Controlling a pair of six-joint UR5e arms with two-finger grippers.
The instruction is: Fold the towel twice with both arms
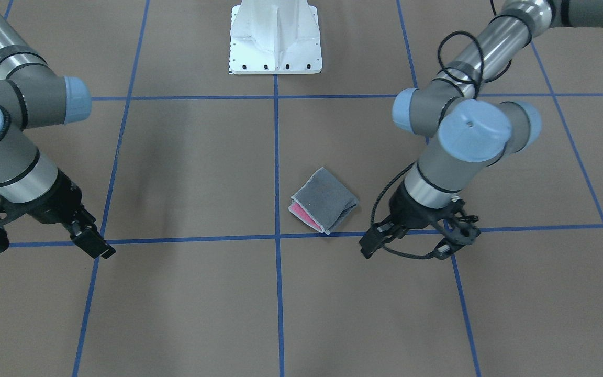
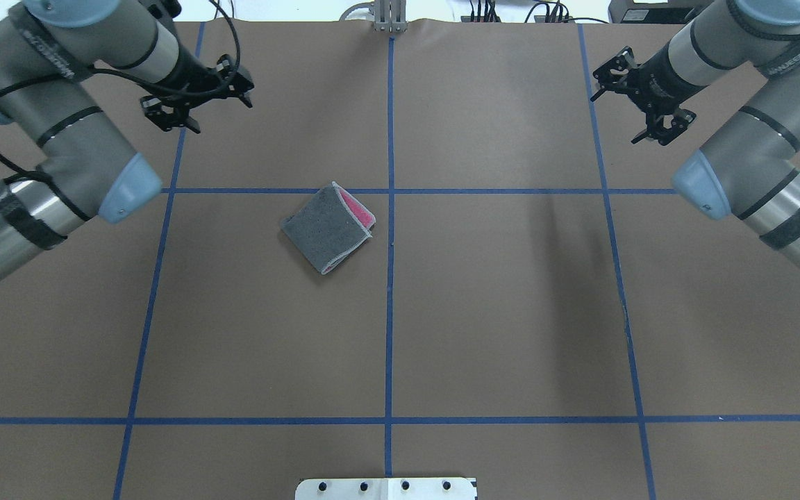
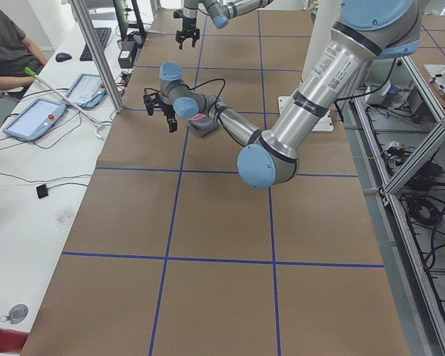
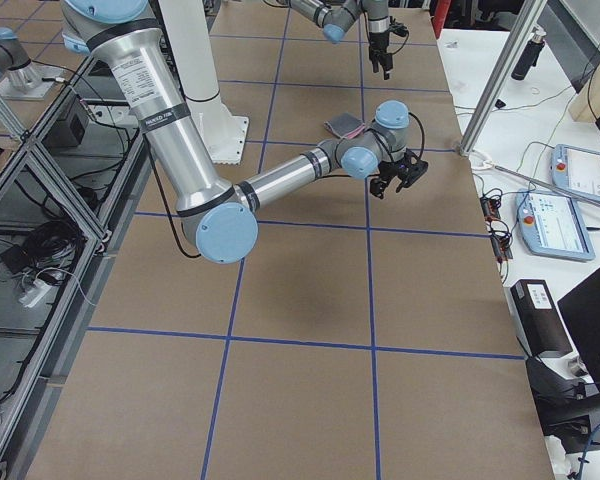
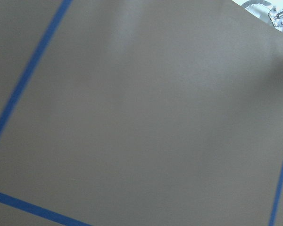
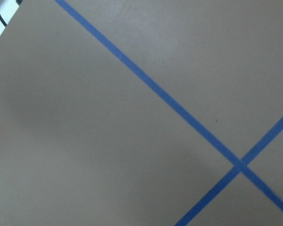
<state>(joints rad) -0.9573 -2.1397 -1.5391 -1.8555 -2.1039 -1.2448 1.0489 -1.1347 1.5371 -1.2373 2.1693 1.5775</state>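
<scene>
Brown tabletop (image 2: pixel 511 312) taped in blue squares, carrying the towel (image 2: pixel 323 226) as a small folded packet, grey face up, pink peeking at one edge, sitting cornerwise to the grid. Hovering well apart from it, fingers spread wide and gripping nothing: left end effector (image 2: pixel 205 107). Doing likewise farther off: right end effector (image 2: pixel 619 111). Lying back toward the robot's base and inward from the left end effector, much nearer to it than to the right. Looking twice folded already, probably needing no further reach.
</scene>
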